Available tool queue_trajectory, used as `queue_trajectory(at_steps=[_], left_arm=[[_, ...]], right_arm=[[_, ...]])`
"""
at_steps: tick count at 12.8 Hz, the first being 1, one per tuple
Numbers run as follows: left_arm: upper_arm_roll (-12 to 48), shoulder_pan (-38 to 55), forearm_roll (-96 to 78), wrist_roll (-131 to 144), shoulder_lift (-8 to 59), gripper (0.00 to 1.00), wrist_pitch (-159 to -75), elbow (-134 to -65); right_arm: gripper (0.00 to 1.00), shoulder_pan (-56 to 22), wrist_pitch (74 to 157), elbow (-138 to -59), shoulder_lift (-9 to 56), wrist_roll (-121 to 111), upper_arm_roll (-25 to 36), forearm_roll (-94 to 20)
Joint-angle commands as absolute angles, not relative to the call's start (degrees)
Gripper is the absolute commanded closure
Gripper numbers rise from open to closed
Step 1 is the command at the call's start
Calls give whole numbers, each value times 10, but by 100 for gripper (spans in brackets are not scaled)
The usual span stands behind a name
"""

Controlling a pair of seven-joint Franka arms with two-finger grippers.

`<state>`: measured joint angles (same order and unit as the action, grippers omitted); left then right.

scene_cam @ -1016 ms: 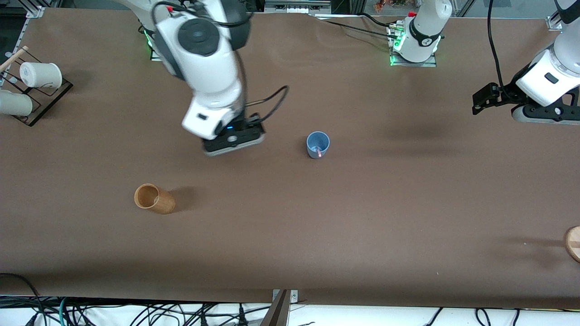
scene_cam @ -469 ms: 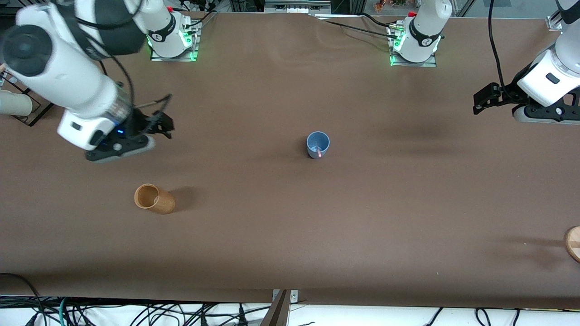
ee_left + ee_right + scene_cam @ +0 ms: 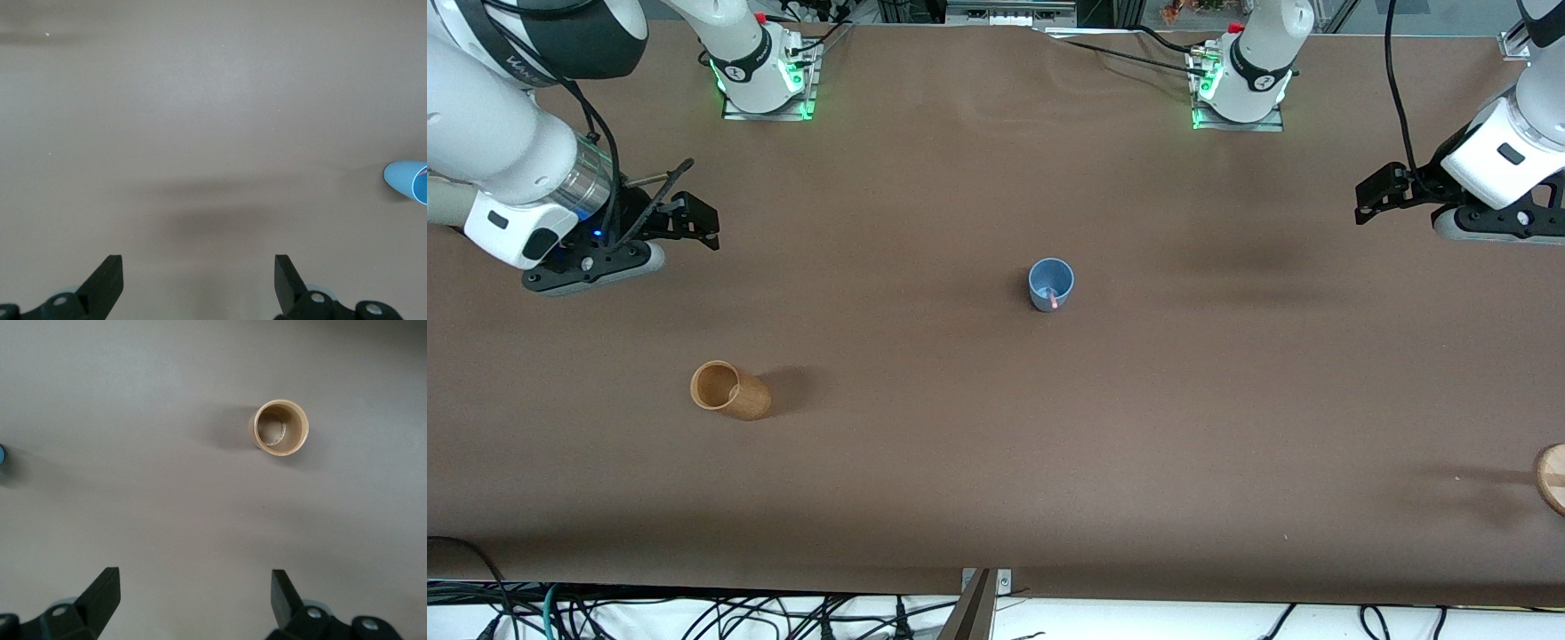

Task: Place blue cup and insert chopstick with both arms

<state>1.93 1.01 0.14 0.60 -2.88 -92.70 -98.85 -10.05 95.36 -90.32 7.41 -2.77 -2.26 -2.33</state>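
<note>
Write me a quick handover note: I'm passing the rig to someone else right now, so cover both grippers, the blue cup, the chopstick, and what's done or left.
Right gripper: open, holding nothing, up over the table at the right arm's end.
Left gripper: open, holding nothing, waiting over the left arm's end.
Blue cup: upright mid-table, neither gripper touching it.
Chopstick: standing in the blue cup, pink tip leaning on the rim.
Tan wooden cup: nearer the front camera, toward the right arm's end, not involved.
Done: cup placed, chopstick inserted.
Left: nothing apparent; park the arms if wanted.
</note>
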Motion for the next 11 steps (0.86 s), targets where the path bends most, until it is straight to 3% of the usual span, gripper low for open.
queue_trajectory(at_steps=[1, 11], left_arm=[[24, 4, -11, -5, -31, 0, -919, -984], [24, 4, -11, -6, -18, 0, -917, -969]], right_arm=[[0, -100, 955, -918, 59, -29, -20, -33], [0, -100, 931, -886, 68, -31, -20, -30]])
